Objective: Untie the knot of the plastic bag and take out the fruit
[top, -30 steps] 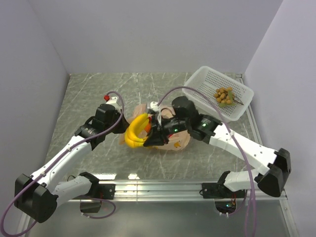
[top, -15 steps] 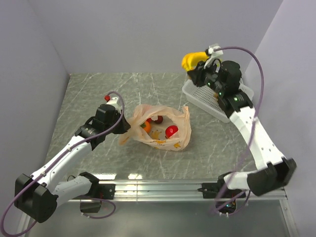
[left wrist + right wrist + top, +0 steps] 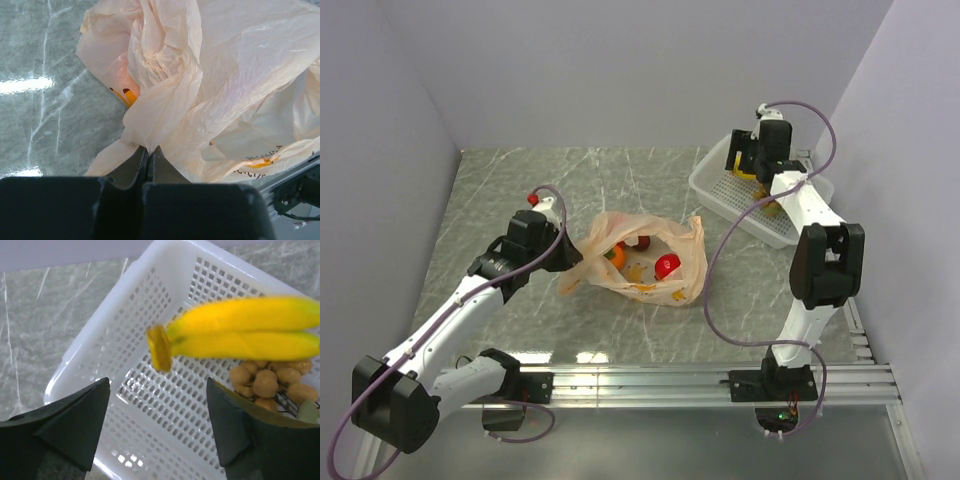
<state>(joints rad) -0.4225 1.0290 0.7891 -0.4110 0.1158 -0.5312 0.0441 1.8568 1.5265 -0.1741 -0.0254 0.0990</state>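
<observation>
We see the plastic bag [image 3: 686,266], thin, crinkled and translucent peach, lying mid-surface [image 3: 500,190] on grey-green marbled stone, its mouth gaping upward. Inside it show an orange [image 3: 617,257], a glossy red apple [image 3: 667,265] and a small dark piece we cannot identify. At the bag's left edge, the left gripper [image 3: 148,150] has its jaws pressed together on a pinched fold of the film [image 3: 240,65]. At the far right, the right gripper [image 3: 157,382] hangs over the white perforated basket [image 3: 125,315], jaws spread wide. Between them we see a bunch of two smooth yellow bananas [image 3: 245,332], blurred, lying crosswise above the mesh floor; whether it touches the mesh, we cannot tell. Round tan longans [image 3: 270,382] cluster just beneath it, in the basket.
</observation>
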